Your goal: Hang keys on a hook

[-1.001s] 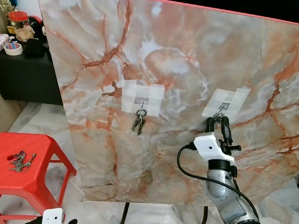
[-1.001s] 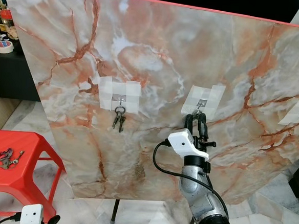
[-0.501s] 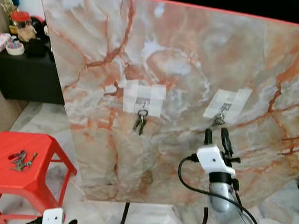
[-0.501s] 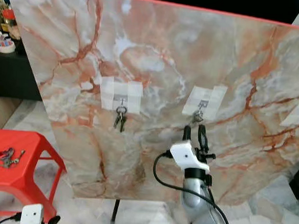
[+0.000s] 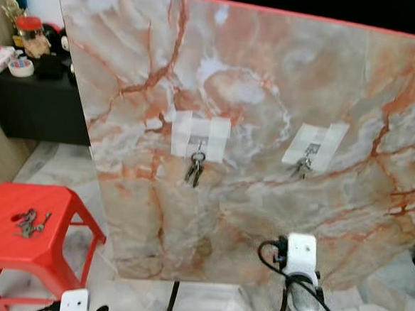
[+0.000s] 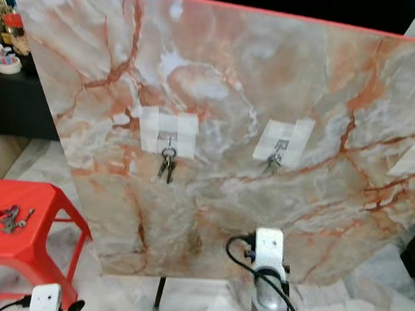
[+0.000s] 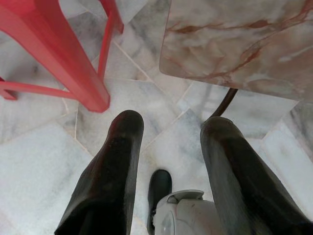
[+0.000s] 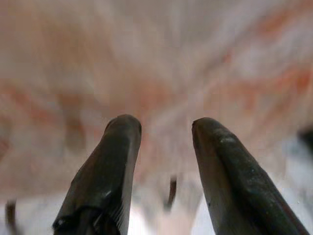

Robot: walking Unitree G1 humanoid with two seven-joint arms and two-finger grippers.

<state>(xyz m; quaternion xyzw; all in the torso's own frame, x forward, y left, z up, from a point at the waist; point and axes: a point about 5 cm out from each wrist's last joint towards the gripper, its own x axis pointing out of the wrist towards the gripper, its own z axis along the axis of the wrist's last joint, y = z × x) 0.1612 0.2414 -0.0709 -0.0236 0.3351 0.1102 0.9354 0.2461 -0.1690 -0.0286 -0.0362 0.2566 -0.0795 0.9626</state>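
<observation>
A small bunch of silvery keys (image 5: 303, 167) hangs from the taped hook (image 5: 310, 150) on the tall marble board (image 5: 269, 81). The right pincer (image 8: 164, 142) is down near the bottom of that board, well below the keys. Its two black fingers (image 8: 107, 166) are spread apart and hold nothing. More keys (image 5: 193, 170) hang on another hook (image 5: 199, 140) on the board. A third bunch (image 5: 30, 223) lies on the red stool (image 5: 16, 245) beside the board. The left pincer (image 7: 168, 161) hangs open over the floor (image 7: 44, 161).

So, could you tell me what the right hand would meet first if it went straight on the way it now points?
Probably the marble board: the open right hand points at its blurred face, with nothing visible between them.
</observation>
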